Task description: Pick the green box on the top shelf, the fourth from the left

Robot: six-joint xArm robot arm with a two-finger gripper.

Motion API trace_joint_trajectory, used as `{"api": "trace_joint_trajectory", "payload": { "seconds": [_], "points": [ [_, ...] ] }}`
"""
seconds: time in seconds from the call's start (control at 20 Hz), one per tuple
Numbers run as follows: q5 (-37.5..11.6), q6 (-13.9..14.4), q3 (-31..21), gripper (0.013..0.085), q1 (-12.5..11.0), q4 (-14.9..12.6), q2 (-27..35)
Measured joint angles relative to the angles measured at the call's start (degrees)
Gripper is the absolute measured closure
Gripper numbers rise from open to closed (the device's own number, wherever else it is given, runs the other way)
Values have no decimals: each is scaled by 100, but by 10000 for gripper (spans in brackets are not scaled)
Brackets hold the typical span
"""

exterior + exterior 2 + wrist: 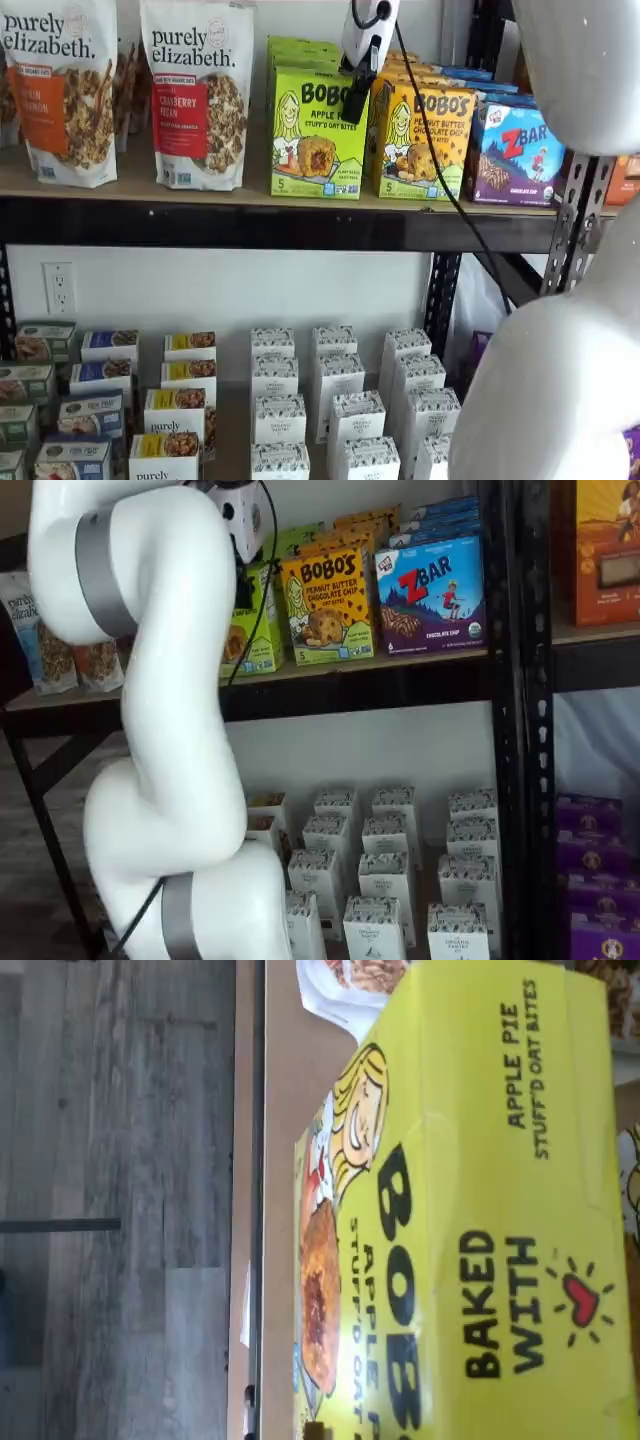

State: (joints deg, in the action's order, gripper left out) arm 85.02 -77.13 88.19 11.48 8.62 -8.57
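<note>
The green box (316,135) stands upright on the top shelf (250,222), between a Purely Elizabeth bag and the yellow-orange Bobo's box (423,143). In a shelf view my gripper (353,108) hangs from above at the green box's upper right corner. Only one black finger (357,95) shows under the white body, so no gap can be judged. In a shelf view the arm hides most of the green box (257,630), and the gripper's white body (246,520) shows with a black finger below it. The right half of the wrist view is filled by the green box (480,1240), very close, on the tan shelf board (285,1090).
Granola bags (198,92) stand left of the green box, and a blue-purple ZBar box (518,152) stands right of the yellow-orange one. More green boxes stand behind the front one. Small white boxes (345,410) fill the lower surface. A black upright (575,215) stands at the right.
</note>
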Motion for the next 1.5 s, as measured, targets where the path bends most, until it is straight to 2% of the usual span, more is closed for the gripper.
{"api": "trace_joint_trajectory", "payload": {
  "seconds": [0.35, 0.45, 0.5, 0.55, 1.1, 1.15, 1.2, 1.35, 1.5],
  "points": [
    [5, 10, -6, 370, 11, -7, -8],
    [5, 16, -8, 450, 17, -3, -8],
    [5, 18, -9, 450, 18, 2, -8],
    [5, 21, -9, 490, 21, 7, -7],
    [-26, 63, -31, 490, 67, -11, -12],
    [-30, 68, -38, 530, 73, -12, -14],
    [-30, 70, -40, 530, 75, -12, -15],
    [-35, 71, -56, 610, 76, -12, -24],
    [-44, 70, -65, 650, 75, -5, -31]
  ]
}}
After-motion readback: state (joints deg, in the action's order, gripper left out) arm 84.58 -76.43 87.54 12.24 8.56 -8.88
